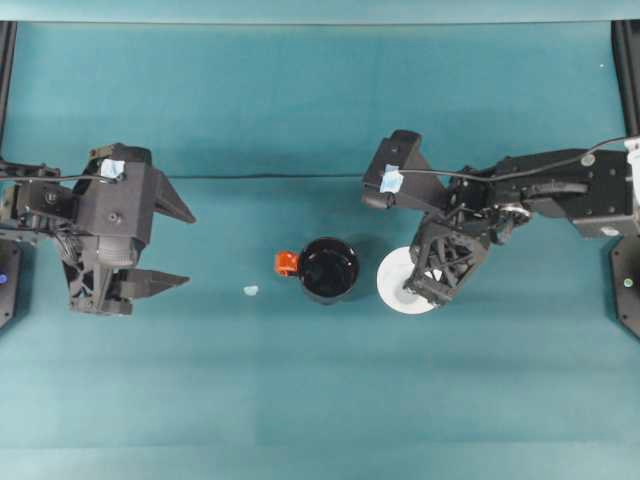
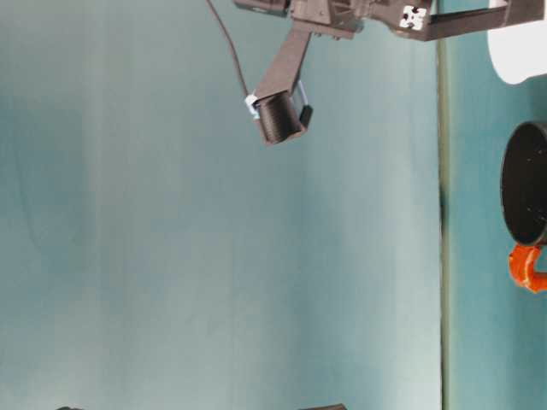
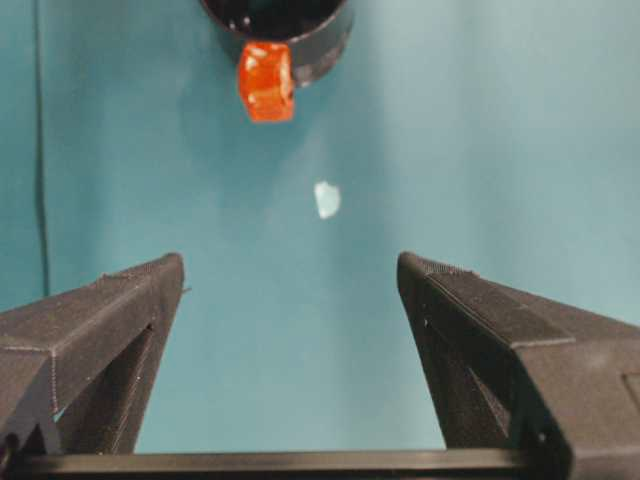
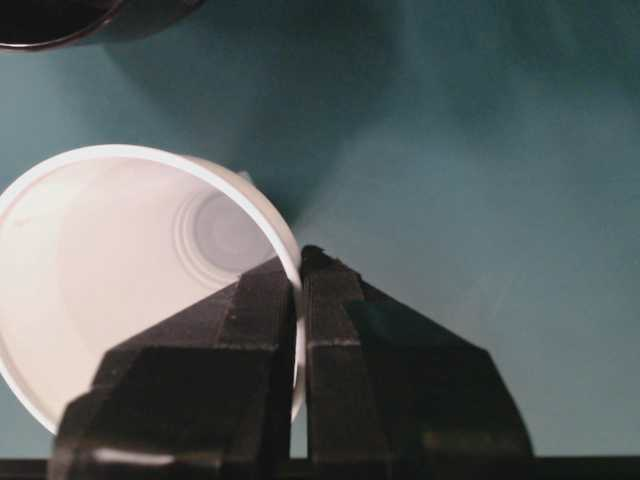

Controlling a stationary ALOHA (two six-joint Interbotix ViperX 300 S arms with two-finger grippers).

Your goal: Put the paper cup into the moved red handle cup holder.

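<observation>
Right wrist view: jaws pinch the paper cup (image 4: pixel 110 270) rim.

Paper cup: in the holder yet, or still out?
Out. The paper cup sits beside the red handle cup holder, its rim pinched by the right hand.

paper cup (image 1: pixel 396 278) half covered by right claw (image 1: pixel 412 290), pale fleck (image 1: pixel 250 291) (unidentifiable)

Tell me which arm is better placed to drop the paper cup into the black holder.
The right. The right gripper is already shut on the paper cup's rim, right beside the red handle cup holder. The left gripper sits open and empty, farther off on the handle side.
</observation>
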